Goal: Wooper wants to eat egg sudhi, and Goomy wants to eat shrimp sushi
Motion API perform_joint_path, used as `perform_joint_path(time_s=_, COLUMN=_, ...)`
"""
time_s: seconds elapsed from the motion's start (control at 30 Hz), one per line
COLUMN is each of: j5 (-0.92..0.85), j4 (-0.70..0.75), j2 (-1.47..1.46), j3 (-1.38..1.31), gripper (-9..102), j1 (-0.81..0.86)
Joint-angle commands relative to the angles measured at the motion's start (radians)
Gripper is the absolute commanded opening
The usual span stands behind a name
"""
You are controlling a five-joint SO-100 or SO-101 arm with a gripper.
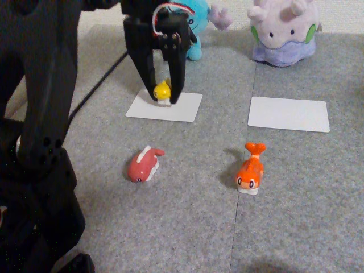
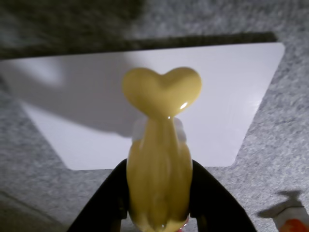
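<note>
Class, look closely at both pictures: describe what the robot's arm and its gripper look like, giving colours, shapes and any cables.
The arm is matte black throughout, built of broad, blocky segments. The gripper is also black, with two long fingers tapering to narrow tips. Red and white wires loop over its top beside small metal screws. A thin black cable trails across the grey mat behind. In the wrist view the fingers look smooth and dark.

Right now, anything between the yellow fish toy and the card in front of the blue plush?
Nothing visible. The gripper holds the yellow fish-shaped toy between its black fingers, already over the white rectangular card in front of the round light-blue plush. The card's surface is bare.
</note>
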Motion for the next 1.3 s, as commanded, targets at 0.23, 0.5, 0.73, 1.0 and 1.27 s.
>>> perform_joint_path(time_s=0.23, j5=-0.025, j4=-0.026, j2=-0.003, j3=-0.006, gripper=3, j1=-0.018)
perform_joint_path(time_s=0.5, j5=-0.046, j4=-0.011, j2=0.0, j3=-0.006, gripper=29, j1=-0.021)
perform_joint_path(time_s=0.73, j5=-0.064, j4=0.005, j2=0.04, j3=-0.021, gripper=36, j1=-0.041)
perform_joint_path(time_s=1.0, j5=0.014, j4=0.06, j2=0.348, j3=-0.009, gripper=36, j1=-0.137)
perform_joint_path(time_s=1.27, j5=-0.08, j4=0.061, j2=0.687, j3=0.206, gripper=35, j1=0.075)
